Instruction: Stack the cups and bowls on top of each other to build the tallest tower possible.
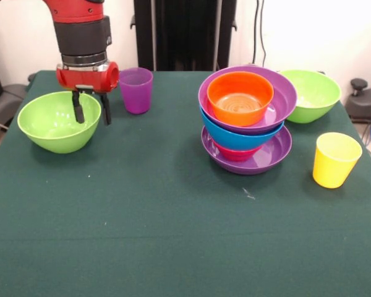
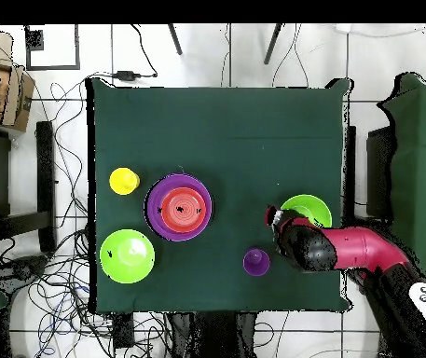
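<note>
The red and black arm hangs over the table's edge region with its gripper [image 1: 91, 108] low at a glossy lime green plastic bowl [image 1: 55, 121], the two dark fingers [image 1: 78, 106] parted wide and straddling that bowl's rim nearest the purple cup; whether they actually press on the rim cannot be told. In the overhead view the arm's bulk covers part of this green bowl [image 2: 311, 207].

Just beside the gripper stands the translucent purple tapered tumbler [image 1: 136, 90], upright and apart from the bowl.

Mid-table sits the tower [image 1: 246, 117]: a wide purple bowl [image 1: 273, 154] as base, a small red-pink bowl [image 1: 236, 153] in it, a large blue bowl [image 1: 235, 137] above that, a second wide purple bowl [image 1: 281, 99] tilted on top, and a small orange bowl [image 1: 240, 98] nested in it.

The other lime green bowl [image 1: 312, 94] rests just behind the tower, close to touching it. The yellow plastic tumbler [image 1: 336, 159] stands upright on the green cloth [image 1: 173, 235], near the tower's base but clear of it.
</note>
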